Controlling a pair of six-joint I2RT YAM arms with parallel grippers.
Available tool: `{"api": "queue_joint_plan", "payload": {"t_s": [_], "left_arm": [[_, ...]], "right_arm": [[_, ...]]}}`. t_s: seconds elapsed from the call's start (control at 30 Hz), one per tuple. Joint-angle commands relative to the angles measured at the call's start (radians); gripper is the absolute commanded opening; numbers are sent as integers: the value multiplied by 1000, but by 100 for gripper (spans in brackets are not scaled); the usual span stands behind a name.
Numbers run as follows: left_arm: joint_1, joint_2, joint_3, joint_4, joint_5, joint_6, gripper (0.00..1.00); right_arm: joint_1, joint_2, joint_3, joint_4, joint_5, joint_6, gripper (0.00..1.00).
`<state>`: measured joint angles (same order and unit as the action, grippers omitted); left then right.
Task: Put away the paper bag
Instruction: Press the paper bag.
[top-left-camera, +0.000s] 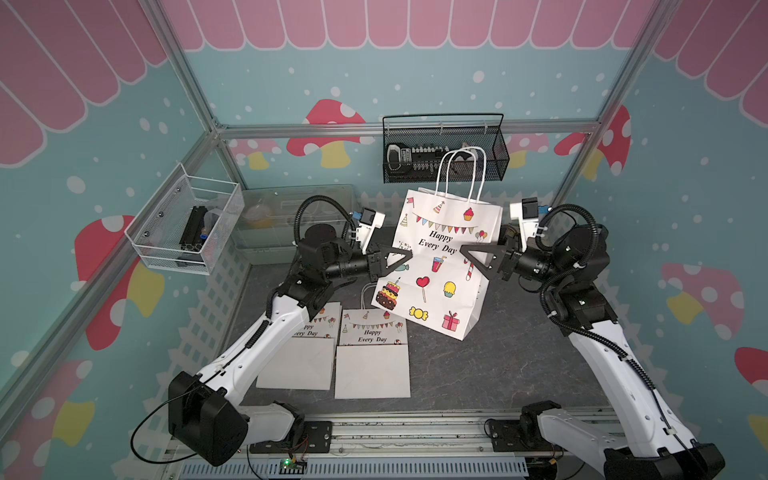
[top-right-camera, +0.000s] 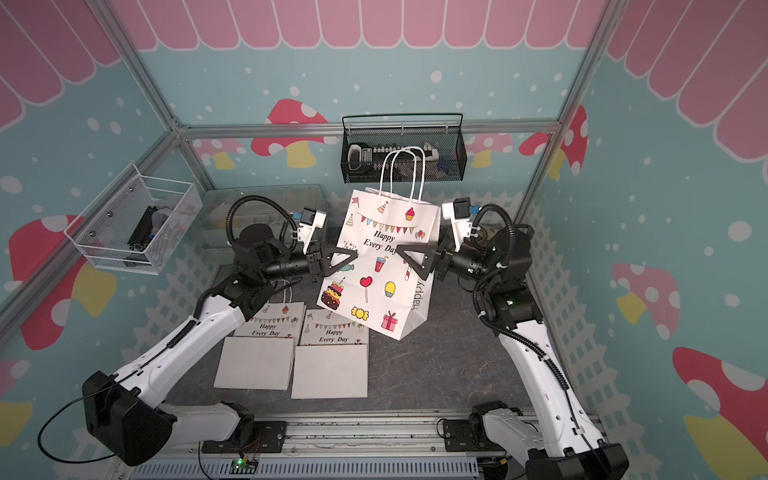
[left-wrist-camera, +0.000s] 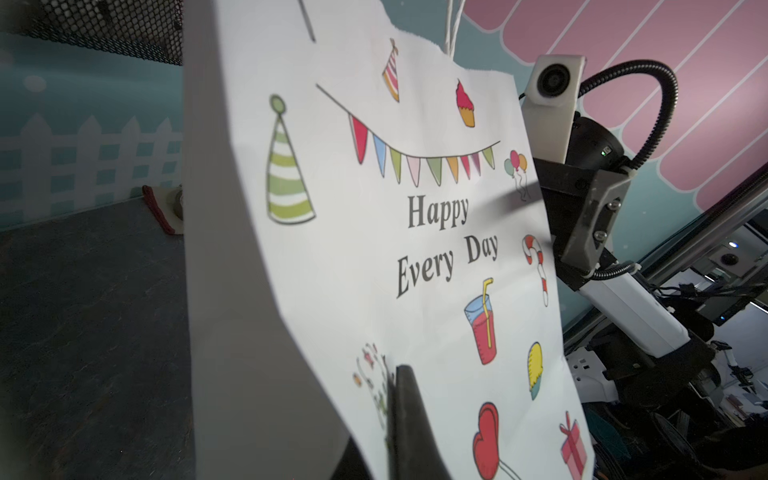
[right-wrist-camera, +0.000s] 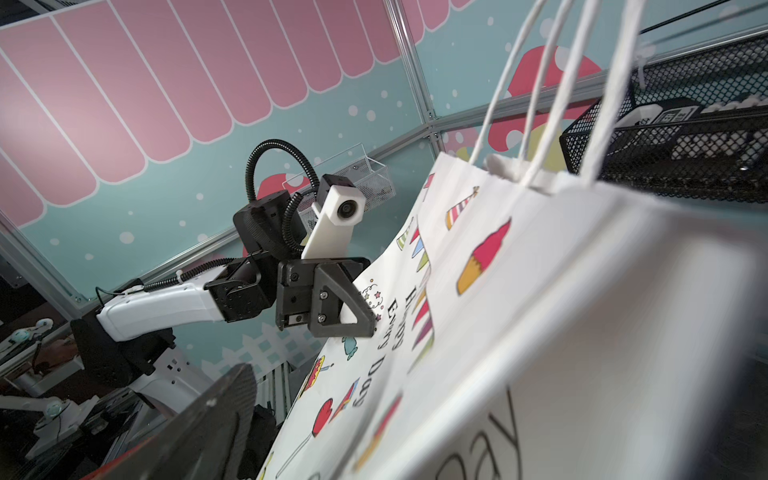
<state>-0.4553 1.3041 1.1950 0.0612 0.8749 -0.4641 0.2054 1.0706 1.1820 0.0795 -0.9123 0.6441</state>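
Left gripper (top-left-camera: 405, 257) clenched on paper bag (top-left-camera: 440, 232) edge; right gripper (top-left-camera: 467, 254) looks released; single-sided pinch, bag could twist, tear or slip.

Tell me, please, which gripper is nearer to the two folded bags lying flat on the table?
Left. The left gripper, shut on the lifted bag, is above and behind the folded bags; the right gripper is at the lifted bag's other side, farther away.

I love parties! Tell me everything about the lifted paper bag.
The paper bag is white, printed with "Happy Every Day", bunting, hats, cake and sweets. Two cord handles stand up. It is opened out, tilted, base clear of the table. The left gripper pinches one side edge; the right gripper is open at the other.
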Motion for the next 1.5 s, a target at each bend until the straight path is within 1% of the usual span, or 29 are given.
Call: {"api": "queue_joint_plan", "payload": {"t_s": [0.0,0.1,0.17,0.47,0.57,0.67,0.73,0.77,0.83,0.87,0.9,0.93,0.97,1.0,1.07,1.17,1.23,1.4,1.47], "left_arm": [[-9,-25,32,-94,-69,105,7],[-18,-37,34,-117,-105,133,7],[-19,-44,32,-120,-120,140,7],[-21,-45,18,-76,-144,117,8],[-21,-47,17,-72,-139,111,13],[-20,-55,16,-70,-140,103,20],[-17,-57,14,-70,-147,99,26],[-16,-58,12,-67,-148,94,28],[-7,-55,11,-64,-144,81,36],[-2,-55,9,-64,-142,73,42],[7,-55,8,-64,-141,65,52],[18,-60,4,-62,-140,56,58],[31,-67,-3,-57,-138,48,61],[41,-79,-15,-41,-137,34,62],[106,-110,-56,26,-123,-16,62],[186,-144,-133,190,-40,-127,63],[218,-154,-159,256,19,-166,65],[225,-193,-179,277,127,-128,70],[226,-211,-184,267,171,-102,72]], "right_arm": [[10,8,47,-80,58,-27,88],[11,24,63,-136,86,-48,77],[14,27,60,-131,95,-42,73],[28,22,22,-12,110,28,50],[28,17,21,-4,105,30,38],[28,22,27,-23,87,7,24],[26,37,33,-47,71,-18,15],[26,46,36,-55,65,-24,12],[25,75,54,-77,34,-38,6],[25,85,62,-84,21,-43,5],[25,97,74,-99,7,-53,4],[23,106,89,-126,-8,-76,4],[22,112,104,-153,-17,-100,3],[18,119,122,-192,-31,-132,3],[8,131,158,-268,-71,-198,2],[-6,155,203,-348,-144,-278,2],[-11,172,225,-367,-217,-306,1],[-18,234,278,-349,-419,-308,1],[-18,261,309,-341,-475,-300,1]]}}
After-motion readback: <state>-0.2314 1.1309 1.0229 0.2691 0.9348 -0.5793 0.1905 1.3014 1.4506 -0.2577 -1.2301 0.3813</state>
